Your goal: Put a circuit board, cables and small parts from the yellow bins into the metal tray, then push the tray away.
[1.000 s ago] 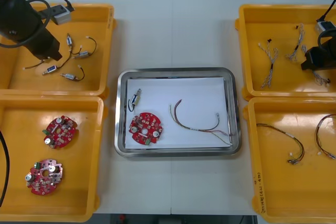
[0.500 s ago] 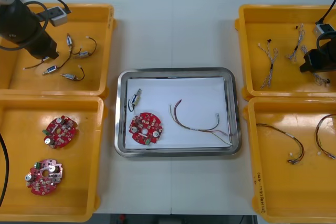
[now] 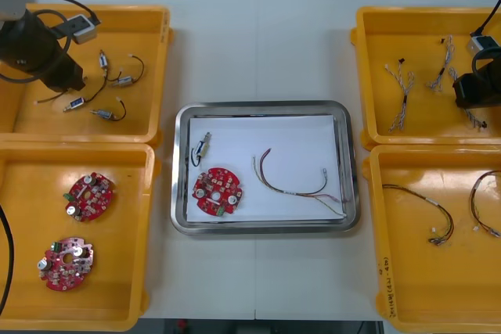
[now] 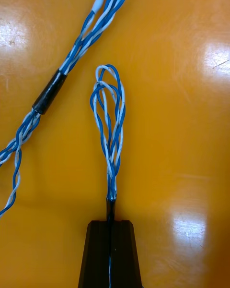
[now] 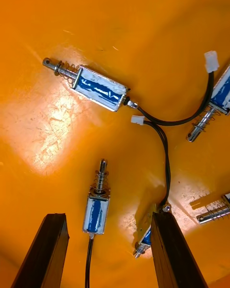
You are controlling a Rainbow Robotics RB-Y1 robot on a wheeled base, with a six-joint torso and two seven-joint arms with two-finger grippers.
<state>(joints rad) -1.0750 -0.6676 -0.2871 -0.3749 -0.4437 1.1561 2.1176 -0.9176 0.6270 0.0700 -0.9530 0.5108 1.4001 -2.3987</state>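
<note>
**Front view.** You had the left end effector (image 3: 67, 76) over the far yellow plastic bin on the left (image 3: 153, 13), above its loose small metal parts (image 3: 109, 82). The right end effector (image 3: 472, 98) sat low in the far yellow plastic bin on the right (image 3: 368, 21). The shiny rectangular metal tray (image 3: 266, 105) stood mid-tabletop (image 3: 258, 37) between the bins. It held a round red circuit board (image 3: 218, 191), one boxed metal part (image 3: 203, 147) and a thin red and yellow cable (image 3: 297, 181). No blue and white cable lay in it.

**Right wrist view.** The black fingers (image 4: 98, 254) were pressed together, pinching the gathered end of a looped twisted blue and white cable (image 4: 109, 125). The loop lay on the bin floor beyond the tips. A second twisted cable with a black sleeve (image 4: 48, 93) lay just beside it, apart. In my judgement the hold was thin. You should lift straight and slowly so the neighbour is not dragged. Then set the loop on the tray's bare white area, away from the board.

**Left wrist view.** The fingers (image 5: 45, 249) were spread. A blue-bodied metal part (image 5: 96, 211) lay between them, nearer one finger. A further part's end (image 5: 143, 240) lay at the other finger's tip. Should you pick here, centre on the first part so that closing does not catch the second or its black lead (image 5: 165, 163).
</note>
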